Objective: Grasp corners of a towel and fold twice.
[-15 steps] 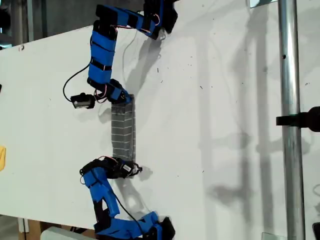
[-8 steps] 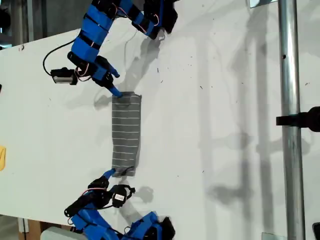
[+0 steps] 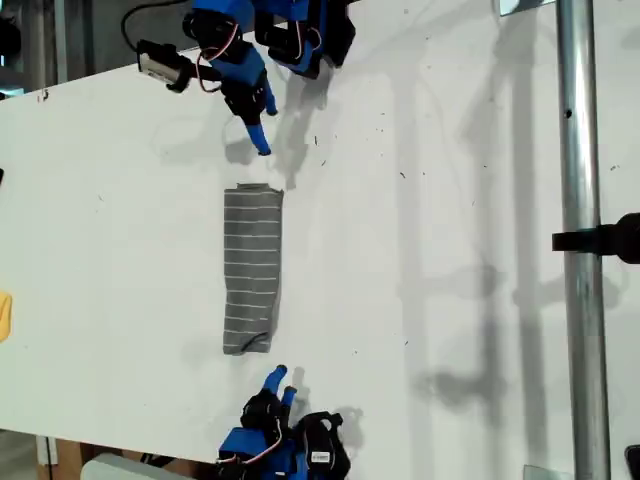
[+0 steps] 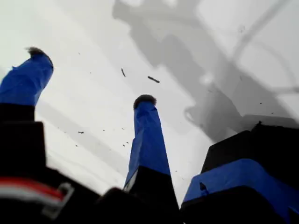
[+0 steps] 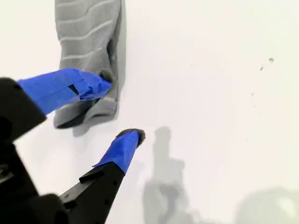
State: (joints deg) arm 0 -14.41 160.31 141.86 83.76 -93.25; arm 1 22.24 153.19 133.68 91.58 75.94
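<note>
Two arms: both stand off the cloth, one at each short end, neither touching it.
Towel: the towel [image 3: 251,269] lies on the white table [image 3: 450,300] as a narrow folded strip, its long axis running up and down the exterior view.
My second gripper: my second gripper [image 5: 122,108] is spread open with nothing between its jaws — its wrist view shows one end of the strip just past the fingertips [image 5: 96,83], close but apart.
My first gripper: my first gripper [image 4: 92,77] is also spread open and empty; only bare table with a few dark specks shows ahead of it, no cloth.
Which arm is nearer: by my reading the second is nearer, since the towel fills part of its view and none of the first's.
Matching to the exterior view: I cannot tell with confidence which blue arm there is which.
Cloth: soft grey weave with thin white stripes crossing the strip; the lower end in the exterior view is rumpled, a layer lifting open.
Table: smooth, matt, hard.
Yellow thing [image 3: 4,316]: a small object at the exterior view's left edge, well apart.
Fold state: the strip looks folded into layers — how many, I cannot tell.
</note>
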